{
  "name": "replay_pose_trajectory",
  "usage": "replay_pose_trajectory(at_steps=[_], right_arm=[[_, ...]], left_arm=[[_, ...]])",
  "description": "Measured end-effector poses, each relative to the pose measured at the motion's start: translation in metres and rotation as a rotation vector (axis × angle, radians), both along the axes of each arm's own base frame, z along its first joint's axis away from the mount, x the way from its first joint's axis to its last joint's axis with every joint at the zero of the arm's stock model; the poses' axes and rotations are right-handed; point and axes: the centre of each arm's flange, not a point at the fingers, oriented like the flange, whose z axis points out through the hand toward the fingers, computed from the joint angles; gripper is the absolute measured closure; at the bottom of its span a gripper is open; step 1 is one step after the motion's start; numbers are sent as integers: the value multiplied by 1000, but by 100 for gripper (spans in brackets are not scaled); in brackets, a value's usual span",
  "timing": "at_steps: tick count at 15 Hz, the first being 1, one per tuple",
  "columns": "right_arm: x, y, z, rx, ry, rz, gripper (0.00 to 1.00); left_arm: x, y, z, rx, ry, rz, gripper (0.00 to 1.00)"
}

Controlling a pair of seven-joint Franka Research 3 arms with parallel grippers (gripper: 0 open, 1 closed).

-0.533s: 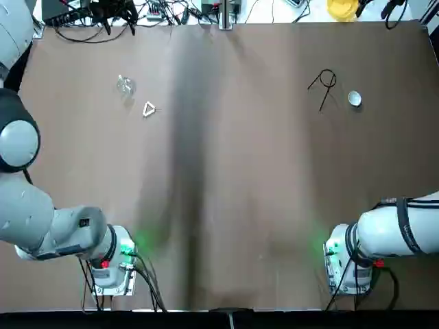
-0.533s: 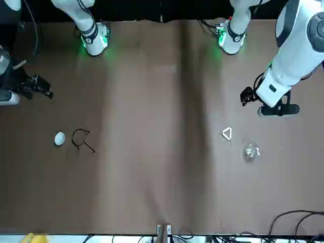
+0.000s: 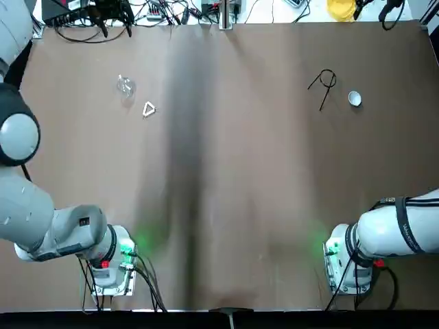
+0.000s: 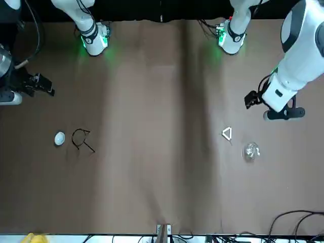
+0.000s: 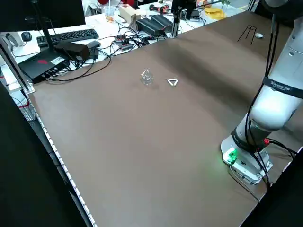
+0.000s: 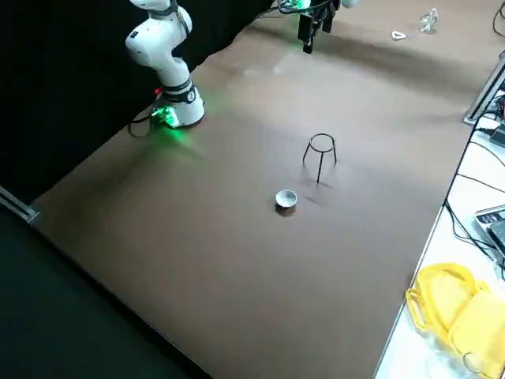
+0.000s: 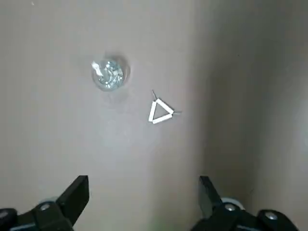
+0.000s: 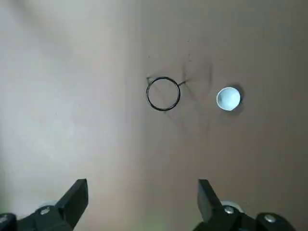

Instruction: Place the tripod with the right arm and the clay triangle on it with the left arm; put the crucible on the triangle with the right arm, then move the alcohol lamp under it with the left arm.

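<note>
While both grippers, left [image 7: 144,202] and right [image 8: 143,204], are waiting wide open above the table [image 3: 233,171], the thin tripod [image 8: 148,98] is standing near its far right corner, probably light and tippy, needing a gentle ring pinch.

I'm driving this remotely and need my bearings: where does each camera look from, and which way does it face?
Top: overhead, down on the table; both arms.
Front: across the table, facing the robot; both arms.
Left and right side: raised at each side, diagonally down; arm parts.
Left wrist: its open gripper, clay triangle.
Right wrist: its open gripper, tripod.
Top and front share all four items.
</note>
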Motion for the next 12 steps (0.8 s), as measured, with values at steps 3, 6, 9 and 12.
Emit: replay_pose_trajectory(at_steps=[3, 6, 9, 12], right_arm=[[3, 8, -3, 0, -5, 14, 0], [19, 11, -33, -3, 20, 16, 0], [50, 6, -90, -6, 50, 32, 0], [76, -6, -152, 0, 65, 118, 0]], left_arm=[[19, 7, -60, -5, 84, -6, 0], [36, 6, -141, -10, 110, -27, 0], [30, 3, -218, -18, 99, -56, 0], [14, 6, -278, -24, 97, -79, 0]])
